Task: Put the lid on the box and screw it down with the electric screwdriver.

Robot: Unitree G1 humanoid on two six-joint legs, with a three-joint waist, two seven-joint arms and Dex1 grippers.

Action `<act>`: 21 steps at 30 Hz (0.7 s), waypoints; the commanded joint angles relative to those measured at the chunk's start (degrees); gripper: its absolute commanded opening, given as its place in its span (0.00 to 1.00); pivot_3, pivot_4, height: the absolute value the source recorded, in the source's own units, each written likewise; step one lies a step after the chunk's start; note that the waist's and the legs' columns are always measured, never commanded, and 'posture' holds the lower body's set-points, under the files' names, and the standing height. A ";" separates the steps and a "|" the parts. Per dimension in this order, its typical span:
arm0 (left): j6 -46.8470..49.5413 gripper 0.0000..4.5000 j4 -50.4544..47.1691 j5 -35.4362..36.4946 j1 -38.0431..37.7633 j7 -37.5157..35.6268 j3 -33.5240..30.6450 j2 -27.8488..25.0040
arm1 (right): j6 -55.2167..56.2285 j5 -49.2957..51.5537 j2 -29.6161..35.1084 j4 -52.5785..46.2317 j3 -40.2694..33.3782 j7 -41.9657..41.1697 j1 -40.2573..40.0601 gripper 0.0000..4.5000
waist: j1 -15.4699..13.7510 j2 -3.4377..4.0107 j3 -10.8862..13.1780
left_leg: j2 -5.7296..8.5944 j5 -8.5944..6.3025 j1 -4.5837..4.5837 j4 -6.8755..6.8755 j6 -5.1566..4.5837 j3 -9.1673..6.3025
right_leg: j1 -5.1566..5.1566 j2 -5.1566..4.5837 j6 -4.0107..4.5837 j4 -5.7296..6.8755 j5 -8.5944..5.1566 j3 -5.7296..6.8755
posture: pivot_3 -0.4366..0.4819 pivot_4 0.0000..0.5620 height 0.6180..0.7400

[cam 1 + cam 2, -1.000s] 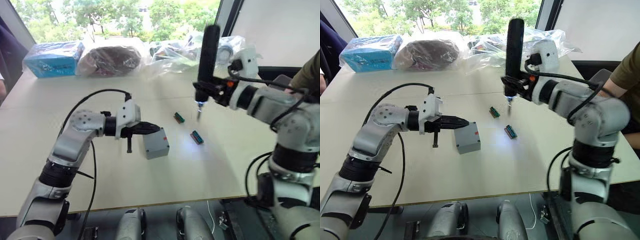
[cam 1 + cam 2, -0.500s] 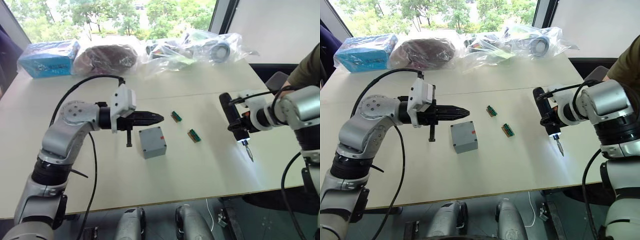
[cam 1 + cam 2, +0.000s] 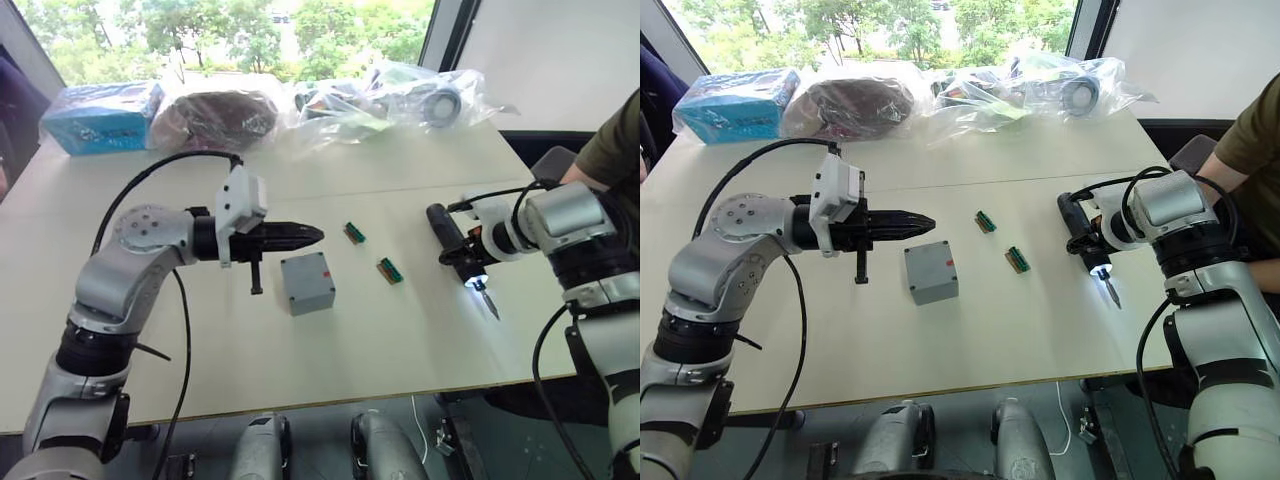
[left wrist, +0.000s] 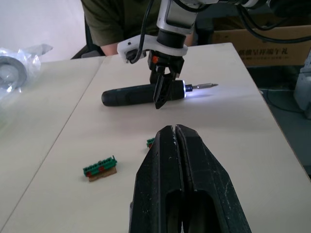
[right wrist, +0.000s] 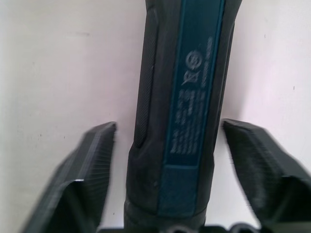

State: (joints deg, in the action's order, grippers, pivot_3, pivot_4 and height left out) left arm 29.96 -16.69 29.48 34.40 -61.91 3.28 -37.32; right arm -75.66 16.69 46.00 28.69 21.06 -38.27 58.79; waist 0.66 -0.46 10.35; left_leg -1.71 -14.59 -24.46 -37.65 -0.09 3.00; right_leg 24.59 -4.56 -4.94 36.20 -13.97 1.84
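The right pincer (image 4: 160, 99) stands over the electric screwdriver (image 3: 1087, 237), its two black fingers (image 5: 85, 179) spread to either side of the black barrel with a clear gap on each side, so the tool is straddled and not pinched. The electric screwdriver lies flat on the surface (image 3: 330, 370) near its right edge, its thin metal bit pointing toward the near edge and a small light glowing near the tip, with a bright patch on the surface beside it. The left pincer (image 3: 300, 235) is held out level above the surface, its fingers pressed together into a single dark point with nothing between them; it points toward the right side of the surface and sits just above and behind the box (image 3: 307, 283). The box is a grey square enclosure resting near the middle of the surface, with a flat grey top and a small red mark on its top face, so the lid cannot be told apart from it. Two small green-and-brown connector blocks (image 3: 352, 233) (image 3: 389, 271) lie between the box and the electric screwdriver, apart from both. Along the far edge lie a blue packet (image 3: 100, 118) at the left corner and several clear plastic bags (image 3: 400, 95). A person's sleeve (image 3: 1250, 150) shows at the right side.
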 commanded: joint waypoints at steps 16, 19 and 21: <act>9.88 0.22 -2.31 3.13 -12.22 -3.88 -11.59 -19.99 | 14.61 16.11 26.21 -46.36 -31.27 -30.30 -23.39 1.00 | -0.07 -0.03 0.16 | -0.10 -0.01 0.03 0.06 0.01 -0.03 | 0.03 -0.03 0.00 -0.01 -0.01 0.02 | 0.48 0.27 1.00; 10.96 0.47 -3.43 4.58 -16.09 -5.70 -15.03 -23.47 | 16.60 17.07 27.81 -49.67 -37.61 -33.24 -32.28 1.00 | -0.12 -0.06 0.19 | -0.09 -0.01 0.00 -0.08 0.01 0.02 | 0.01 -0.08 0.01 -0.02 -0.01 0.00 | 0.48 0.27 1.00; 12.52 0.66 -4.05 6.32 -17.72 -6.26 -17.48 -25.18 | 18.15 17.18 27.99 -51.24 -41.73 -34.71 -37.69 1.00 | -0.20 -0.05 0.19 | -0.11 -0.01 0.02 -0.14 0.02 0.01 | -0.05 -0.10 0.03 -0.01 -0.03 -0.01 | 0.48 0.27 1.00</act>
State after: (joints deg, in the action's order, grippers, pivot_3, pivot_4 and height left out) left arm 41.58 -18.57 33.82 16.93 -67.35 -10.34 -60.73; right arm -59.38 33.01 72.73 -20.37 -15.59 -71.39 22.36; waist 0.45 -0.51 10.55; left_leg -1.83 -14.60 -24.45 -37.84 -0.08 3.00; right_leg 24.54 -4.66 -4.88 36.18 -14.02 1.84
